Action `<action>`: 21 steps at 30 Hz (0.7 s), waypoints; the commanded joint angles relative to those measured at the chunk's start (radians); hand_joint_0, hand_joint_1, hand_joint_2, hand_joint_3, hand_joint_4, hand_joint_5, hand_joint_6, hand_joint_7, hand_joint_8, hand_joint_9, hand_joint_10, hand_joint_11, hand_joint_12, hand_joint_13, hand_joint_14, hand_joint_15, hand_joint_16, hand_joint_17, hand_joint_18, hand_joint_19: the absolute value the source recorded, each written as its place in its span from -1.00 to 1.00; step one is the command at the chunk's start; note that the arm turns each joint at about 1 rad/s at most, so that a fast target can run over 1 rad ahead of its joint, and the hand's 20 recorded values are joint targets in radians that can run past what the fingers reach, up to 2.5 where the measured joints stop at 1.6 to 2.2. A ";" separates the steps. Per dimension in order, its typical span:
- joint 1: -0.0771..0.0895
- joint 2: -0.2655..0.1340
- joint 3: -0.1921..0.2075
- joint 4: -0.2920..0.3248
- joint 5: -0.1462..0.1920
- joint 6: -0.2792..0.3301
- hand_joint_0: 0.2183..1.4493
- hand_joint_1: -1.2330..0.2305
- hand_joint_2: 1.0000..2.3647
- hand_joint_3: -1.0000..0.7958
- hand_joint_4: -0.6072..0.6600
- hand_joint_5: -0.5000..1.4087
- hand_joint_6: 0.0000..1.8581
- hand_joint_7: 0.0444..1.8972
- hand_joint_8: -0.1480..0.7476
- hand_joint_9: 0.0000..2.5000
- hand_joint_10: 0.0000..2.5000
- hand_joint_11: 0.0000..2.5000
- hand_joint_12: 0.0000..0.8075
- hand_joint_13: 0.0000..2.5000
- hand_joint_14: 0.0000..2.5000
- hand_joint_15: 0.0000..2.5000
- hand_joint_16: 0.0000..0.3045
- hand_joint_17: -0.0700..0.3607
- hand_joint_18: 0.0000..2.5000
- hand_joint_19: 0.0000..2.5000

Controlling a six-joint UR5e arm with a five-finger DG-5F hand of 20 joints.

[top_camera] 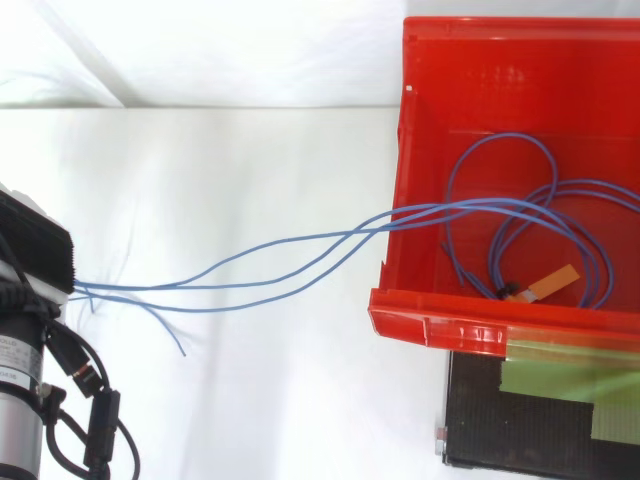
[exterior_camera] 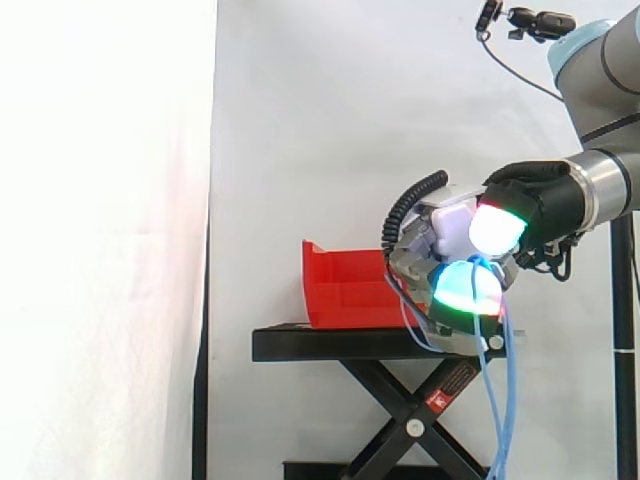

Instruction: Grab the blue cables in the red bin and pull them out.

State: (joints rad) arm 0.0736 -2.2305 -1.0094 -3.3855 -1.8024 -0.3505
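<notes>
Hand (exterior_camera: 441, 236) clamps curled fingers round the blue cables (top_camera: 440, 209), strands stretched toward nine o'clock. Loops lie inside the red bin (top_camera: 430, 326) at three o'clock. Roughly half out, I'd say.

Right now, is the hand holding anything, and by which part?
Yes. The hand has its fingers curled round the blue cables partway along. One part stretches back into the red bin, where loops lie.
</notes>
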 commanded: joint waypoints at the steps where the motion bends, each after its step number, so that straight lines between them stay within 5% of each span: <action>1: 0.000 0.000 0.000 0.000 0.000 0.000 -0.15 -0.44 -1.00 -1.00 0.53 0.03 0.18 -0.85 0.13 -0.36 -0.20 -0.17 -0.09 -0.10 0.20 -0.33 -0.68 -0.16 -0.34 -0.19; 21: 0.002 0.000 0.000 0.000 0.000 0.000 -0.17 -0.49 -1.00 -1.00 0.54 0.09 0.34 -0.88 0.16 -0.30 -0.24 -0.14 -0.08 -0.07 0.15 -0.31 -0.67 -0.15 -0.32 -0.19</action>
State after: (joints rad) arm 0.0740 -2.2304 -1.0096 -3.3855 -1.8024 -0.3505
